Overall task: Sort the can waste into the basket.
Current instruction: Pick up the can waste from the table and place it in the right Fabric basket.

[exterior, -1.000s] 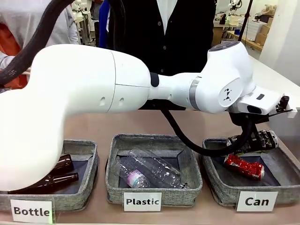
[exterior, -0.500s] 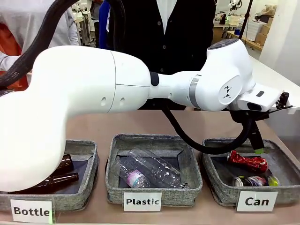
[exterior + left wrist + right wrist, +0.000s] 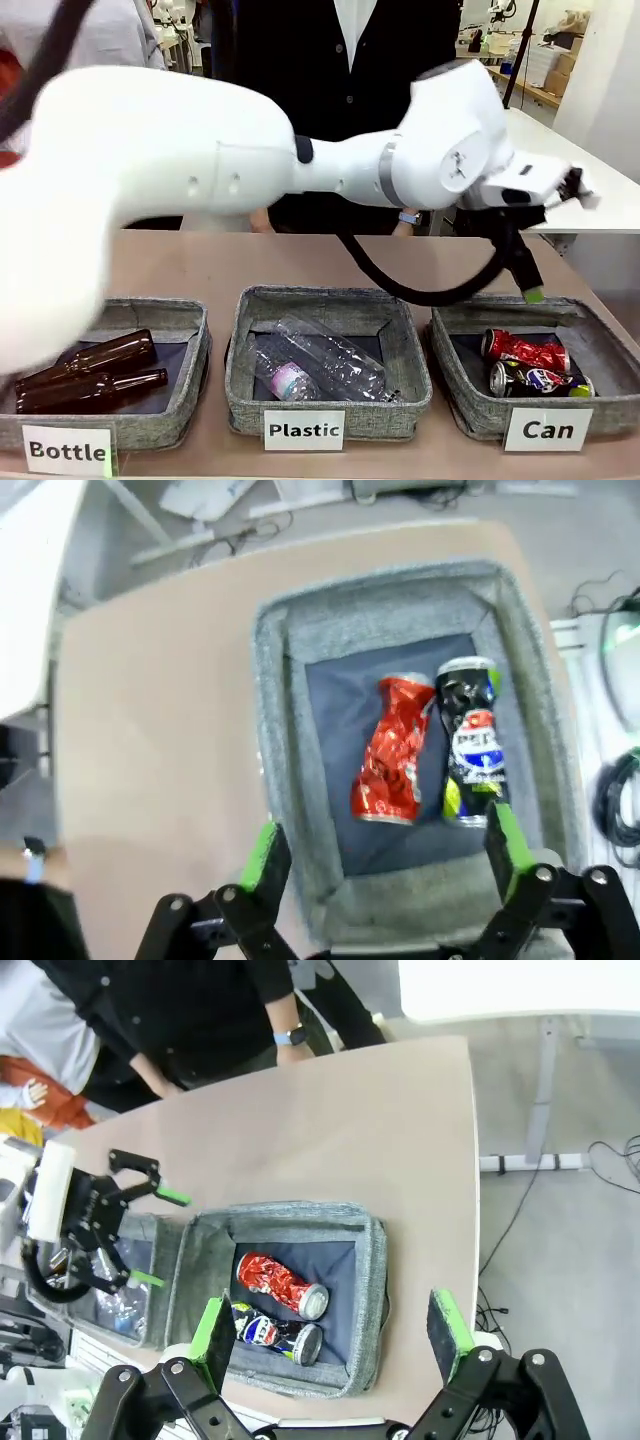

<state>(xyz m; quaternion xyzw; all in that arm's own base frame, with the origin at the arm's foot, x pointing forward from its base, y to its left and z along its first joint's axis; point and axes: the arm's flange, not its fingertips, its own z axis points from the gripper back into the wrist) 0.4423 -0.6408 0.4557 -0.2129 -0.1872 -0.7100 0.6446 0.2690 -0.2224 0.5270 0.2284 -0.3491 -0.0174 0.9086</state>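
My left claw point(image 3: 385, 855) hangs above the grey basket point(image 3: 275, 730) marked "Can", its green-padded fingers spread wide apart with nothing between them. My right claw point(image 3: 330, 1332) hovers high over the same corner of the counter point(image 3: 330, 1130), fingers equally wide and empty. Both pieces of can waste lie on the basket's dark floor: the red can point(image 3: 524, 350) toward the far side, the black can point(image 3: 535, 380) just beside it and nearer the label, the two touching or almost so along their lengths.
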